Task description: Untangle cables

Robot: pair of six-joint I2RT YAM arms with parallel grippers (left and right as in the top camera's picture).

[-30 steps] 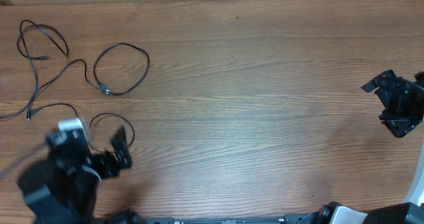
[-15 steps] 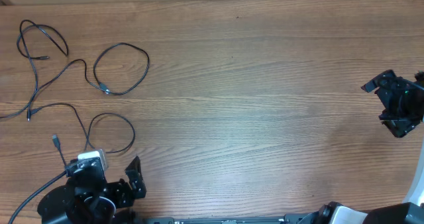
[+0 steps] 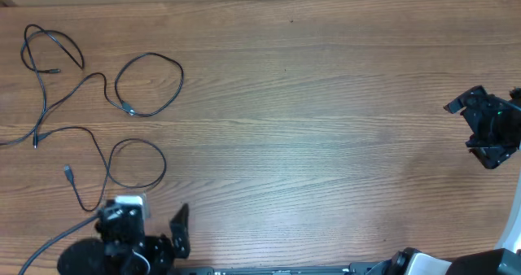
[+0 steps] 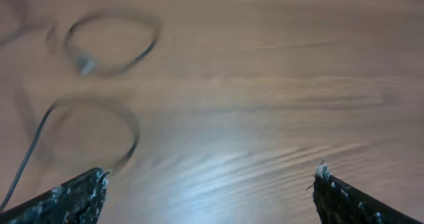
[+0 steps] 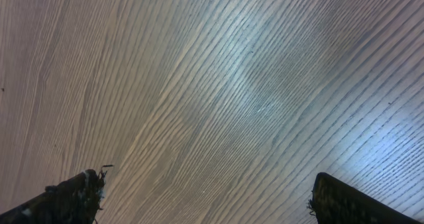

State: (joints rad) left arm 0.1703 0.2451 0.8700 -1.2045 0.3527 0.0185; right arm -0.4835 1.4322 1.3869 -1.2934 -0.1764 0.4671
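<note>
- Overhead: we see the cables (image 3: 129, 109) all in the left part of the frame, lying on the wooden surface (image 3: 326, 104). There are small loops at upper left, a round loop with a plug to their right, a second round loop below, and a loose plug end at lower left.
- Overhead: the left tool (image 3: 159, 230) is at the bottom left edge, just below the lower loop, jaws spread, gripping nothing. A strand runs just beside its body; we cannot tell if they touch.
- Overhead: the right tool (image 3: 472, 133) is at the right edge, mid height, well apart from the cables, jaws spread, empty.
- Left wrist: blurred. Two round cable loops (image 4: 136, 134) sit upper left and mid left. The left tool (image 4: 209, 184) has its jaws in the bottom corners, wide apart.
- Right wrist: we see wood grain of the surface (image 5: 218, 85). The right tool (image 5: 205, 184) has its jaws in the bottom corners, wide apart.
</note>
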